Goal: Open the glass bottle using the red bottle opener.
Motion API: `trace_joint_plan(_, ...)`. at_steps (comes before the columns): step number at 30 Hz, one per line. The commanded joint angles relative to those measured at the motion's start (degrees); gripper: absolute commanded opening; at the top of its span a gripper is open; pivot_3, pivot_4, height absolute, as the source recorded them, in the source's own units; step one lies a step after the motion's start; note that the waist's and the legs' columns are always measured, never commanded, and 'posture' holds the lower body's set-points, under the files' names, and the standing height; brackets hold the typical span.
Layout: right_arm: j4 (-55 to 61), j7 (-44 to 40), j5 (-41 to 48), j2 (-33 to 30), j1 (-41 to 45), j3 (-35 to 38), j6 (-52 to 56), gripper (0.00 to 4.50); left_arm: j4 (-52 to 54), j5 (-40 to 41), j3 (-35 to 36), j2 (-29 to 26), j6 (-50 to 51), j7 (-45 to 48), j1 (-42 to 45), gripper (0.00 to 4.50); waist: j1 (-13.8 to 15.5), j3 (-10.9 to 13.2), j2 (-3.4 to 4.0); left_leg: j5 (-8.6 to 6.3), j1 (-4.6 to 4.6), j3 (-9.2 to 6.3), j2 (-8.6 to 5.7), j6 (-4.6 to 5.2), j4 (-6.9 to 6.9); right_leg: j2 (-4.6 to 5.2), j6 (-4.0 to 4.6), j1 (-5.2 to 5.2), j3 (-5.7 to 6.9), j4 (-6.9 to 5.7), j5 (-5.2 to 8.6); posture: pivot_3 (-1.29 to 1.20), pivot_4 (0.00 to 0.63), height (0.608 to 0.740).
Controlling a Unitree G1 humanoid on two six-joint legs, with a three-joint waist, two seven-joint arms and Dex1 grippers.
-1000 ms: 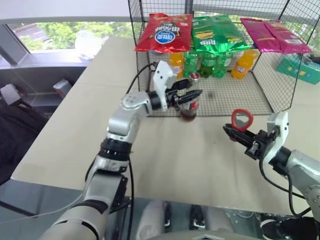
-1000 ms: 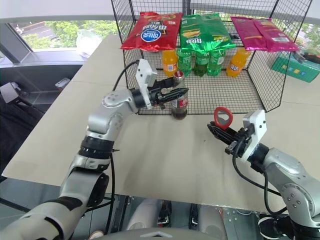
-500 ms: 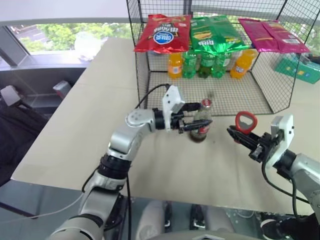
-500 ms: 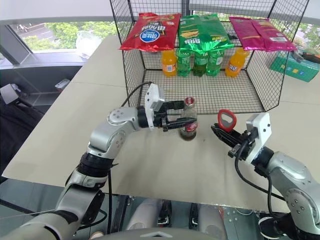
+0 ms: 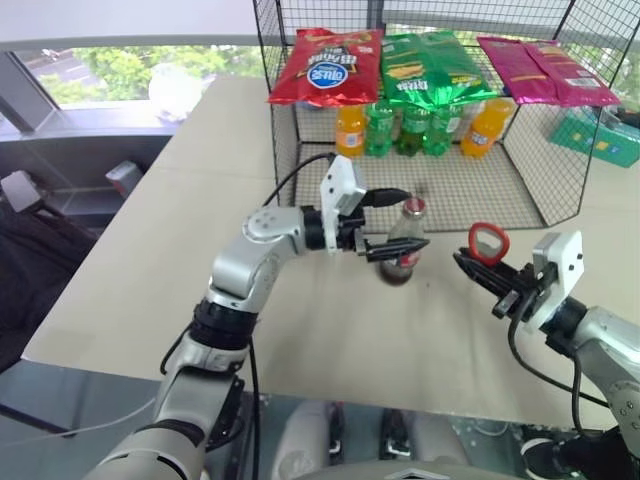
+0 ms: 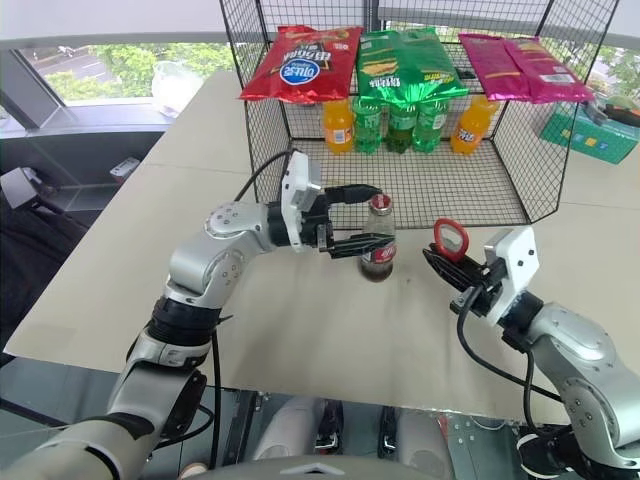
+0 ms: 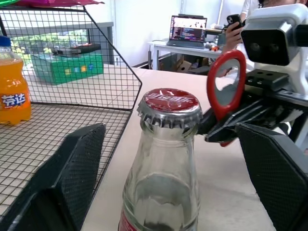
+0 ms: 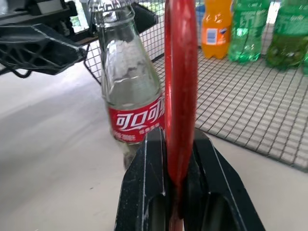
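From the head, the glass bottle (image 5: 403, 245) stands on the worktop (image 5: 150, 260) before the wire cage, the left hand (image 5: 392, 220) spread around its neck without gripping. The left wrist view shows its cap on. The right hand (image 8: 175, 159) clenches the red bottle opener (image 8: 179, 82) (ring upward); steady the neck first, then hook the ring under the cap's rim.

Capped glass bottle (image 7: 163, 163) between spread left pincer (image 7: 166, 183) fingers, red bottle opener (image 7: 225, 84) just behind
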State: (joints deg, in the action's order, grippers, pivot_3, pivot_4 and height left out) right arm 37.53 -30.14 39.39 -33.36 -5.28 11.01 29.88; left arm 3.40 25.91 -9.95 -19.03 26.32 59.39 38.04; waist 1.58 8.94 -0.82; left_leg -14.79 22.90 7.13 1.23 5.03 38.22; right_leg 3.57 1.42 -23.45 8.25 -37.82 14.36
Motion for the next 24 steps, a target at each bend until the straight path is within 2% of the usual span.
trace_joint_plan(1,1.2,0.0,-2.8,0.5,2.0,-0.3,-3.4,0.0,0.2,0.6,-0.4,-0.8,0.0,2.1,1.2,2.6,-0.1,0.0,0.0,0.0,-0.01,0.0,0.0,0.0,0.0,0.0,0.0,0.0,0.0,0.0,0.0,0.0,0.15,0.74)
trace_joint_plan(2,1.1,0.1,-3.7,0.6,2.6,-0.6,-4.0,0.0,-0.1,0.3,-0.6,-0.7,-0.3,2.3,1.2,2.23,-0.1,0.0,0.0,0.0,-0.01,0.0,0.0,0.0,0.0,0.0,0.0,0.0,0.0,0.0,0.0,0.0,0.15,0.74)
trace_joint_plan(4,0.8,0.0,-6.0,0.4,3.5,-1.4,-5.1,0.0,-0.4,0.2,-0.7,-0.4,-0.4,2.3,1.4,1.21,-0.2,0.0,0.0,0.0,-0.01,0.0,0.0,0.0,0.0,-0.01,0.0,0.0,0.0,-0.01,0.0,0.0,0.15,0.74)
trace_joint_plan(5,0.5,0.0,-7.7,0.2,4.0,-2.2,-5.9,0.0,-0.5,0.1,-0.7,-0.3,-0.4,2.4,1.5,0.98,-0.2,0.0,0.01,0.0,-0.01,0.0,0.0,0.0,0.0,-0.01,-0.01,0.0,0.0,0.0,0.01,0.0,0.15,0.74)
trace_joint_plan(12,-5.0,4.9,-27.9,1.1,12.5,-13.4,-13.4,0.0,-1.2,-0.4,-0.9,-0.5,-1.0,3.3,1.5,0.98,-0.7,0.0,0.03,0.01,-0.01,0.01,-0.01,-0.01,0.04,-0.01,-0.01,0.0,0.0,-0.02,0.01,0.0,0.15,0.74)
trace_joint_plan(16,-7.7,11.4,-41.4,4.5,17.9,-20.4,-18.0,0.0,-1.5,-0.9,-1.0,-0.4,-1.3,3.2,1.5,0.98,-0.7,0.0,0.02,0.02,-0.02,0.04,0.0,-0.03,0.05,-0.01,0.0,-0.01,-0.03,-0.06,0.01,0.0,0.15,0.74)
trace_joint_plan(18,-7.8,12.7,-44.7,6.0,18.5,-21.9,-19.3,0.0,-1.5,-1.2,-1.1,-0.4,-1.3,3.0,1.5,0.98,-0.7,0.0,0.02,0.03,-0.01,0.04,0.0,-0.04,0.05,-0.01,0.0,-0.02,-0.03,-0.06,0.01,0.0,0.15,0.74)
trace_joint_plan(24,-11.7,15.2,-58.2,5.2,16.2,-28.0,-28.2,0.0,-1.9,-1.5,-1.0,-0.4,-1.5,2.5,1.5,0.98,-0.7,0.0,0.01,0.03,0.0,0.04,-0.03,-0.04,0.08,0.02,-0.01,0.01,-0.04,-0.03,0.01,0.0,0.15,0.74)
